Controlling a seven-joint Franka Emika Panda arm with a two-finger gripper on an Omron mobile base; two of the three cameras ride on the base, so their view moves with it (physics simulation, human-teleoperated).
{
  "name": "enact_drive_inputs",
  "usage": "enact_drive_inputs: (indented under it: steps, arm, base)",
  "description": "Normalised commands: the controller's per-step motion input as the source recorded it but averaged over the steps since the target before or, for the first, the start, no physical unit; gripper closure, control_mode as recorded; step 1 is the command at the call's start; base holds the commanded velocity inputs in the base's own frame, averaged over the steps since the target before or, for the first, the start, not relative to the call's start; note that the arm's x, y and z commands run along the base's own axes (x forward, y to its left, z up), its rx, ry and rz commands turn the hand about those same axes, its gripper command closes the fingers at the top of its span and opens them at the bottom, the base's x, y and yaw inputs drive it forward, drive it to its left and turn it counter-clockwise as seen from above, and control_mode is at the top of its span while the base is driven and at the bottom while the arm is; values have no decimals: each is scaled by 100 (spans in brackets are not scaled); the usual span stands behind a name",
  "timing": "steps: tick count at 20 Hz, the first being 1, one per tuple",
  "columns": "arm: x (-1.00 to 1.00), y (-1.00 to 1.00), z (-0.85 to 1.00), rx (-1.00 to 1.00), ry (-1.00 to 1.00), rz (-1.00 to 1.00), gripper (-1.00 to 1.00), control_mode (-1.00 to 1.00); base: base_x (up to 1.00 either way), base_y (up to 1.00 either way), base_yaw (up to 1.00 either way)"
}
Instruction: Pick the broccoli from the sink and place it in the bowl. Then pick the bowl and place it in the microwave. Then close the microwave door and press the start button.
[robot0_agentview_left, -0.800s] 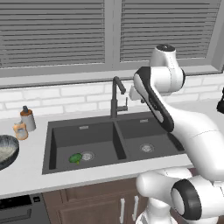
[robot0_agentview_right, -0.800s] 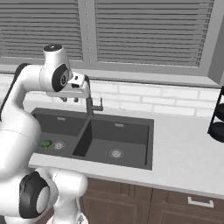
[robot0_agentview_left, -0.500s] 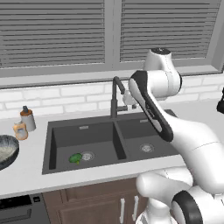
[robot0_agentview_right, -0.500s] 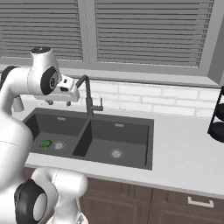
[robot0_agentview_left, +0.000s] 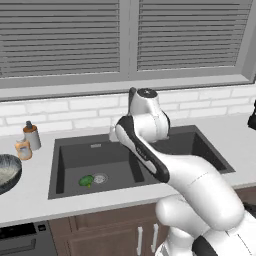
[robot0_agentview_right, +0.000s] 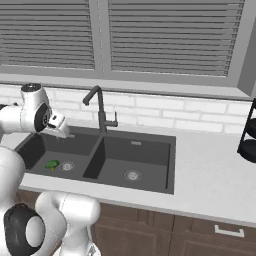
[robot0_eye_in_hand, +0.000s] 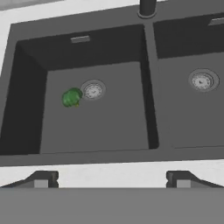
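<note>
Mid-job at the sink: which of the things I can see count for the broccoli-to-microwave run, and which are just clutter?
Belongs to the job:
- broccoli, lying in the left basin beside the drain
- sink
- bowl, on the counter left of the sink
- gripper, open, above the sink

Just lying about:
- two small bottles by the wall
- faucet
- black rack at far right

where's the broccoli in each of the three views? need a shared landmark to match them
Left base view: broccoli lower left, on the floor of the left basin.
Right base view: far left, in the basin nearest the arm.
Hand view: left of centre.
Shared landmark: the round drain right beside it.
</note>
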Motion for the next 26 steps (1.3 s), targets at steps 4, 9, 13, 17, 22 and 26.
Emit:
enact_drive_inputs:
  steps: [4, 9, 13, 17, 22, 26]
  arm:
    - [82, 87, -100, 25, 13, -16, -100, -100]
    - [64, 99, -97, 13, 12, -17, -100, -100]
    - [42, 75, -55, -4, 26, -15, -100, -100]
    - [31, 24, -33, -6, 24, -6, -100, -100]
    - [37, 2, -22, -1, 20, -1, -100, -100]
    - [21, -5, -16, 0, 6, 0, -100, -100]
  base:
    - [0, 0, 0]
    - [0, 0, 0]
    - [0, 0, 0]
    - [0, 0, 0]
    - [0, 0, 0]
    - [0, 0, 0]
